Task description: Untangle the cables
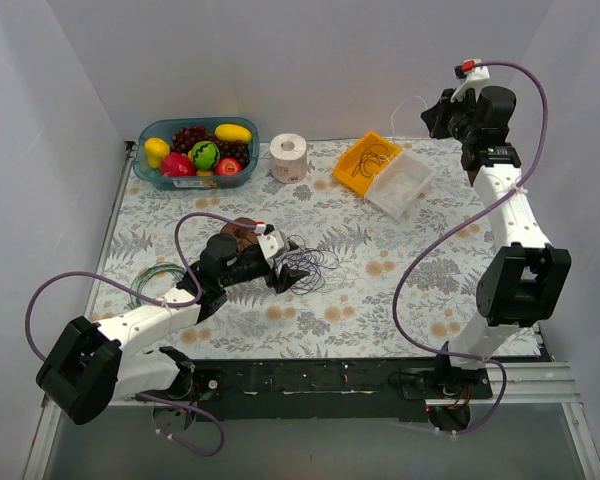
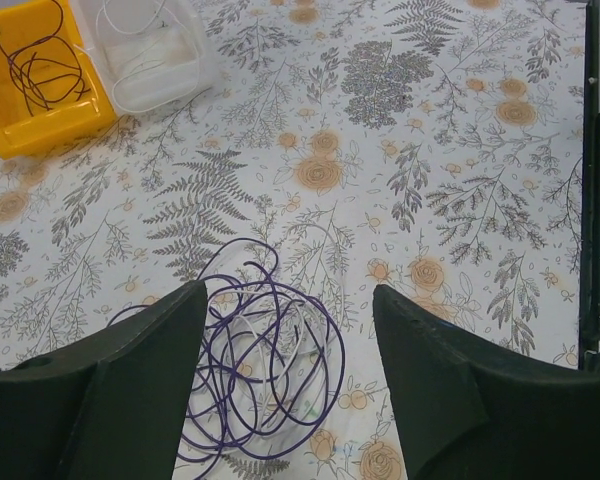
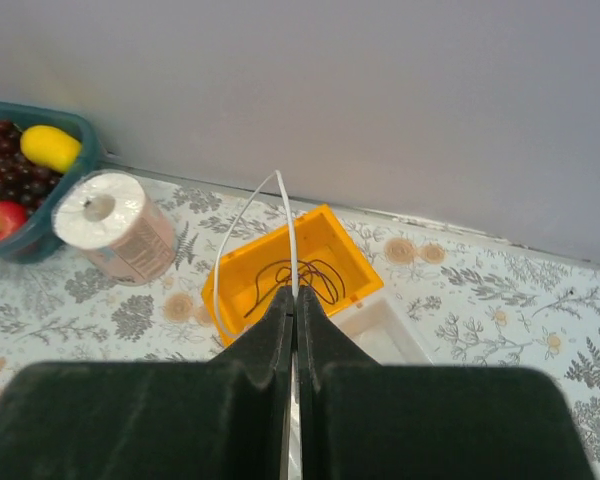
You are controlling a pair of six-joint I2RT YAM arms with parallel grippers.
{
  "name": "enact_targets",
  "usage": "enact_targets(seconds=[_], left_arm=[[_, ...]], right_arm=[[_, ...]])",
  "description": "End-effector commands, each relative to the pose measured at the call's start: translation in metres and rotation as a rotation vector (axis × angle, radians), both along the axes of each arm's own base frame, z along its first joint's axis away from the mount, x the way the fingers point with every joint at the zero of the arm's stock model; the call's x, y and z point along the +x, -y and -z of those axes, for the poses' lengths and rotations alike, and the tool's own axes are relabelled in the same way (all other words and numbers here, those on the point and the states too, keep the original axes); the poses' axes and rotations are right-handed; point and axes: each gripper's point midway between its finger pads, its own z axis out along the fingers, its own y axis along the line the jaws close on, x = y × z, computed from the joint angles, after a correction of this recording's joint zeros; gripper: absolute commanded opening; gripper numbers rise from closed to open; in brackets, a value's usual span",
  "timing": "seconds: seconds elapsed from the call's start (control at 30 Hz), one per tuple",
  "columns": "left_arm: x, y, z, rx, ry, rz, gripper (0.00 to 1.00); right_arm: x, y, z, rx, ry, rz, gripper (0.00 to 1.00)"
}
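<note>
The cables [image 1: 310,268] lie as a loose tangle of thin purple and white loops on the flowered cloth at mid-table. My left gripper [image 1: 286,270] is open and well above them. In the left wrist view the tangle [image 2: 265,350] lies between the spread fingertips of the left gripper [image 2: 288,295], nearer the left one. My right gripper [image 1: 433,113] is raised at the back right and shut on a thin white wire [image 3: 286,215] that loops up and down to the left. Below the right gripper [image 3: 294,296] a dark wire [image 3: 315,272] lies in a yellow bin [image 3: 242,262].
The yellow bin [image 1: 365,160] and a clear bin [image 1: 402,185] holding white wire stand at the back right. A toilet roll [image 1: 288,157] and a fruit basket [image 1: 195,150] stand at the back left. A greenish coil [image 1: 155,278] lies at the left and a brown object [image 1: 242,230] by my left wrist.
</note>
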Motion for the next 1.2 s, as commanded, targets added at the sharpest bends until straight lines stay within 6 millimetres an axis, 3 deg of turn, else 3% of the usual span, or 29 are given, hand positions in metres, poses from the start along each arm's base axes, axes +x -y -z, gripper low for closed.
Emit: enact_targets(seconds=[0.0,0.07,0.37,0.6,0.83,0.93,1.07,1.17], left_arm=[[-0.002,-0.005,-0.003,0.001,0.026,-0.011,0.67],[-0.003,-0.005,-0.001,0.003,0.021,-0.009,0.67],[0.000,-0.006,-0.002,0.011,0.035,-0.021,0.68],[0.001,-0.006,-0.002,0.012,0.038,-0.024,0.68],[0.000,-0.006,0.000,0.015,0.037,-0.021,0.68],[0.000,-0.007,-0.001,0.016,0.037,-0.023,0.69],[0.000,-0.007,0.001,0.023,0.036,-0.026,0.69],[0.000,-0.007,0.001,0.022,0.037,-0.026,0.69]], right_arm=[[0.023,0.013,0.009,0.036,0.013,-0.007,0.01],[0.029,0.012,0.010,0.036,0.009,-0.015,0.01],[0.047,0.025,0.056,-0.004,-0.070,0.039,0.01],[0.041,0.031,0.112,-0.030,-0.190,0.067,0.01],[0.033,0.051,0.190,-0.079,-0.396,0.169,0.01],[0.041,0.059,0.195,-0.067,-0.426,0.210,0.01],[0.054,0.059,0.186,-0.041,-0.420,0.220,0.01],[0.057,0.064,0.202,-0.066,-0.463,0.237,0.01]])
